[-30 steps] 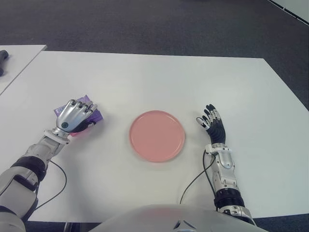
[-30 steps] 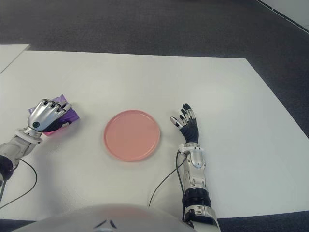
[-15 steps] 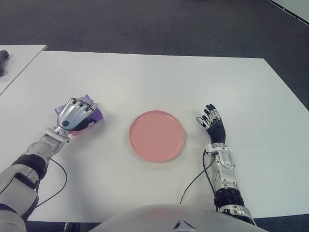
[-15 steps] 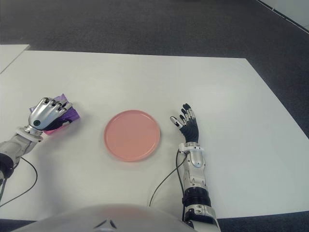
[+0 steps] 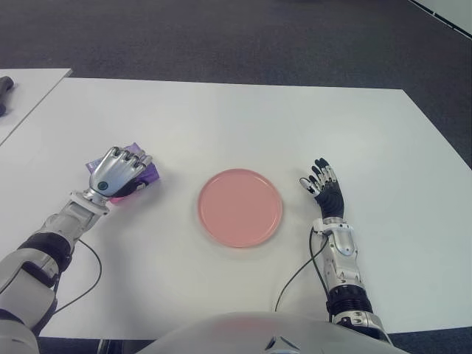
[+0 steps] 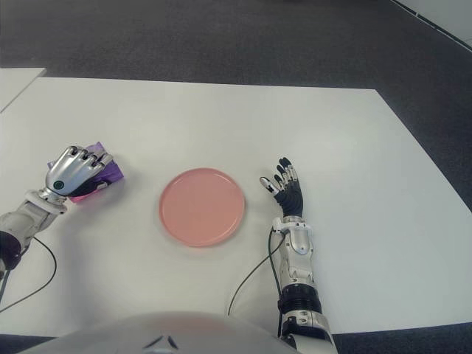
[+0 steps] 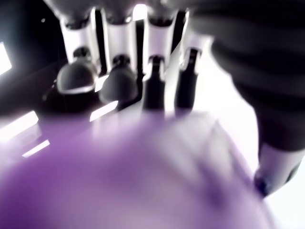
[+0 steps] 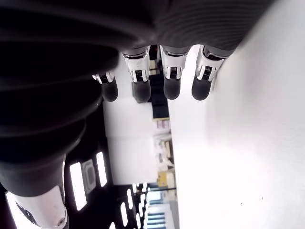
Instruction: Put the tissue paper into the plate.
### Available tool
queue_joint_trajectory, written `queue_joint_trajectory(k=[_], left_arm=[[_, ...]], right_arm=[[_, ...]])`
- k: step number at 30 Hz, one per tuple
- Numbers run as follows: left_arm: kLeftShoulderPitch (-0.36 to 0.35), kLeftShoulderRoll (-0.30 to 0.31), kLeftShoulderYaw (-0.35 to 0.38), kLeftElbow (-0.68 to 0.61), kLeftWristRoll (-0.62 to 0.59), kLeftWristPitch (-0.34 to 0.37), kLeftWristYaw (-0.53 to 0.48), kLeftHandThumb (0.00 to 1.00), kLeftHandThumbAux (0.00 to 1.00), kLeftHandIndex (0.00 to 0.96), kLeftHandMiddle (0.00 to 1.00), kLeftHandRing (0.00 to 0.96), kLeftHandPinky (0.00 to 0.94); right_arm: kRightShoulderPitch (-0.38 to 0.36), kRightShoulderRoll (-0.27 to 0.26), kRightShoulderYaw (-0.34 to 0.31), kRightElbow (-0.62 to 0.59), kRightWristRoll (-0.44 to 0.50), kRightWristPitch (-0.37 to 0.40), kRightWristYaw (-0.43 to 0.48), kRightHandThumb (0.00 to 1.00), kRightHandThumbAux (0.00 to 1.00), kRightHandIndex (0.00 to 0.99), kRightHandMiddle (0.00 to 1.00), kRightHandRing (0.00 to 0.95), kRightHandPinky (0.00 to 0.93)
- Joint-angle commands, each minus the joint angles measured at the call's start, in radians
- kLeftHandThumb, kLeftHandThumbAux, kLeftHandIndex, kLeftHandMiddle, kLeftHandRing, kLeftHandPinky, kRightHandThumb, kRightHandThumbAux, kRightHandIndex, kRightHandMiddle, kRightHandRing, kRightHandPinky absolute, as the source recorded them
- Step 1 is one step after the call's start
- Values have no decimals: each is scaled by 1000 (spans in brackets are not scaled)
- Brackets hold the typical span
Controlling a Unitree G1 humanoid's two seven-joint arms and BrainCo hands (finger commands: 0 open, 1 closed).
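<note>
Now left hand [image 5: 118, 172] clasps tissue paper [image 5: 144, 174].

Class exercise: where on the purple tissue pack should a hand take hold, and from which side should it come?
From above, across its two long edges. The tissue pack lies flat on the table, so only its top and sides are reachable. The left hand is already curled over it that way; the right hand lies open beside the plate.

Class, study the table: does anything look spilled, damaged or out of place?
Nothing stands out. The pink plate sits flat and bare on the white table, the left robot hand grips the purple tissue pack left of it, and the right robot hand is open beside it.
</note>
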Motion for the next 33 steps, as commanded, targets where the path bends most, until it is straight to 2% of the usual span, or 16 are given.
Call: queue_joint_trajectory(k=[1, 6, 11, 15, 23, 33], left_arm=[[-46, 31, 10, -107, 19, 15, -70, 854, 664, 409, 554, 821, 825], [-39, 44, 12, -147, 31, 28, -76, 854, 664, 408, 553, 824, 823], [-75, 61, 13, -212, 49, 18, -102, 854, 663, 410, 553, 825, 828], [-127, 81, 26, -290, 55, -12, -174, 854, 663, 411, 553, 826, 830], [-162, 106, 60, -452, 76, -28, -256, 854, 664, 410, 554, 828, 826], [-166, 93, 110, -612, 82, -50, -342, 854, 666, 406, 553, 831, 821]], right_arm=[[7, 5, 0, 37, 8, 31, -5, 129, 741, 0, 11, 10, 50], [2, 3, -2, 45, 9, 30, -4, 129, 741, 0, 11, 10, 50], [-6, 1, -5, 56, 10, 28, -2, 129, 741, 0, 11, 10, 50], [-11, -1, -6, 64, 10, 25, -2, 129, 741, 0, 11, 10, 50], [-20, -4, -9, 81, 11, 19, 0, 129, 741, 0, 11, 10, 50], [-26, -5, -10, 91, 12, 15, 1, 129, 741, 0, 11, 10, 50]])
